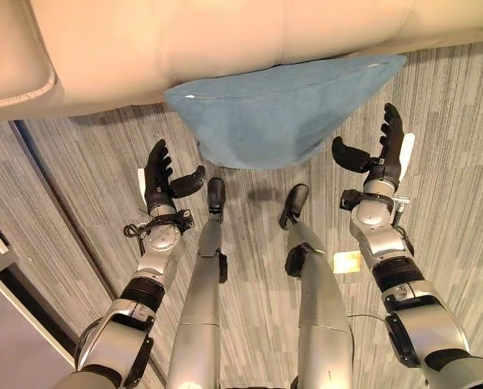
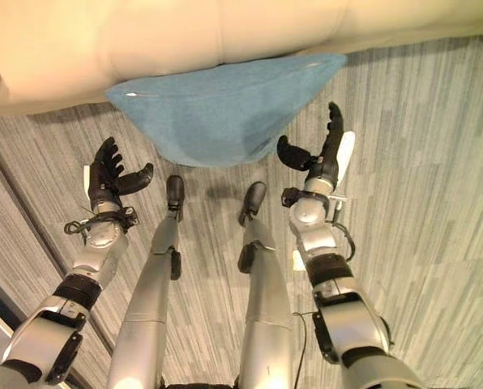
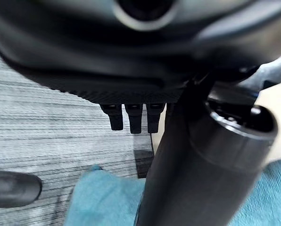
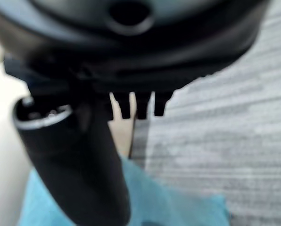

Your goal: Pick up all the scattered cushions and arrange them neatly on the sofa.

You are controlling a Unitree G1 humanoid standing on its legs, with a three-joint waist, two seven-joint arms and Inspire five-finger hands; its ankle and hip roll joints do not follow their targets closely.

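— Where's your cushion?
— The blue cushion (image 1: pixel 278 109) lies on the grey carpet (image 1: pixel 452 130), its far edge tucked against the cream sofa (image 1: pixel 225 40). It's between your hands, just beyond them.
— And the hands?
— Your left hand (image 1: pixel 158 180) and right hand (image 1: pixel 385 150) are both spread, empty, apart from the cushion.

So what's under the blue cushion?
The cushion lies on grey carpet, its far edge tucked against the sofa. Whatever sits beneath the cushion is covered.
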